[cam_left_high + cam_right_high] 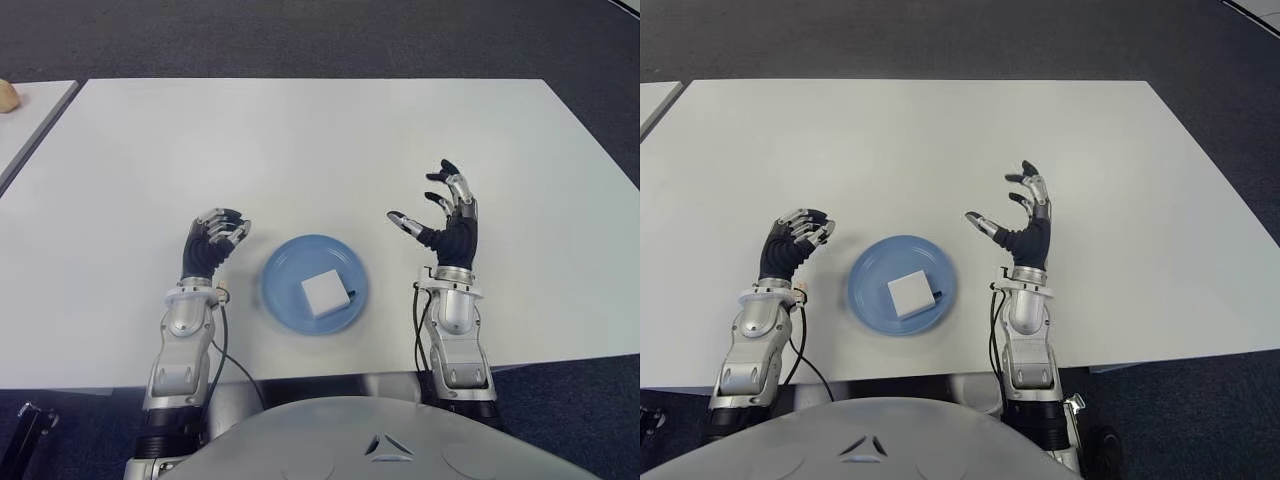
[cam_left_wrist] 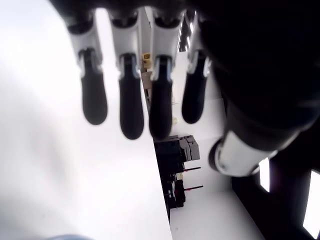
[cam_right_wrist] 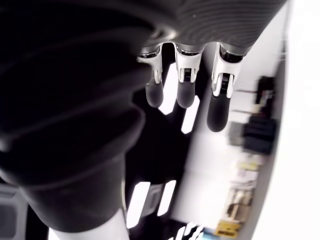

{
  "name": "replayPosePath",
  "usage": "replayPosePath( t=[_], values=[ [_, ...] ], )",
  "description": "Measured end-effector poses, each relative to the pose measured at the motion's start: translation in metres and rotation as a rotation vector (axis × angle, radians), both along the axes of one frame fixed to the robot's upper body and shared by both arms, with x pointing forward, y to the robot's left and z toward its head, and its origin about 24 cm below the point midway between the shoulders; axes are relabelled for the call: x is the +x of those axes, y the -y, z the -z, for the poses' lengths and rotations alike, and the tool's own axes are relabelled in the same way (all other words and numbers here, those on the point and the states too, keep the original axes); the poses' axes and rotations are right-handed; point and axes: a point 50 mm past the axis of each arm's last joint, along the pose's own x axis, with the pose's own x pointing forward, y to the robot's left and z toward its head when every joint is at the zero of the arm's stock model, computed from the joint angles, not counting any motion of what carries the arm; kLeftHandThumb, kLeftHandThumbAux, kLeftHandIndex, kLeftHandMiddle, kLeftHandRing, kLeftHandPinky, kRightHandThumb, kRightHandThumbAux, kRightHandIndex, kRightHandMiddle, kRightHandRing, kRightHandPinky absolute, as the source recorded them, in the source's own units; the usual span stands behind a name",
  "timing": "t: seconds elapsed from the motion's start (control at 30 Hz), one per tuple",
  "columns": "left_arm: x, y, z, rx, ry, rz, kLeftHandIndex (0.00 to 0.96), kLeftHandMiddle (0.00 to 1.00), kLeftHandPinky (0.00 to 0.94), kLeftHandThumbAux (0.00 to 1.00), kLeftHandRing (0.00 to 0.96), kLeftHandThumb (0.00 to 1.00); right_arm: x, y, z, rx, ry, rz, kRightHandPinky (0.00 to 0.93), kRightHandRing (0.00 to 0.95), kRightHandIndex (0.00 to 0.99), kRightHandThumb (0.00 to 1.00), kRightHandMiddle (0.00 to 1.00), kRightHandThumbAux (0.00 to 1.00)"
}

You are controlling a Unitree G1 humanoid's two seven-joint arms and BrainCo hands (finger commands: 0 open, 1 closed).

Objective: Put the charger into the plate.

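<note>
You see the white charger (image 1: 323, 292) lying in the blue plate (image 1: 285, 270), left hand (image 1: 213, 243) curled empty, right hand (image 1: 447, 222) spread empty.

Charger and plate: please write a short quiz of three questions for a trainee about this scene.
1. True or false: the charger lies in the plate.
2. Which hand has spread fingers and holds nothing? A) left hand B) right hand
3. Fill in: the plate shows between the two ____.

Key: 1 true. 2 B; the left hand is curled, also holding nothing. 3 hands.
</note>
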Motion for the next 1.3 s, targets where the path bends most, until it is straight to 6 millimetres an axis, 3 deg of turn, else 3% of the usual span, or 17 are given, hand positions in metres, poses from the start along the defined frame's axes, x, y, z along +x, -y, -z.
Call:
replayPosePath(
  t=[0.17, 0.47, 1.3],
  values=[
    [-0.001, 0.0, 0.004, -0.003, -0.013, -0.001, 0.426, 0.48, 0.479, 0.718, 0.493, 0.704, 0.0, 0.007, 0.013, 0.046, -0.067, 0.0, 0.474, 0.417, 0.415, 0.696, 0.381, 0.739],
    [0.001, 0.003, 0.012, -0.015, -0.013, 0.002, 0.427, 0.496, 0.491, 0.717, 0.508, 0.707, -0.002, 0.015, 0.054, 0.057, -0.221, -0.032, 0.529, 0.508, 0.424, 0.703, 0.488, 0.732],
    [0.011, 0.007, 0.024, -0.031, -0.027, -0.007, 0.426, 0.482, 0.478, 0.719, 0.494, 0.704, 0.0, 0.009, 0.074, 0.018, -0.283, -0.114, 0.534, 0.527, 0.427, 0.705, 0.507, 0.732]
  ],
)
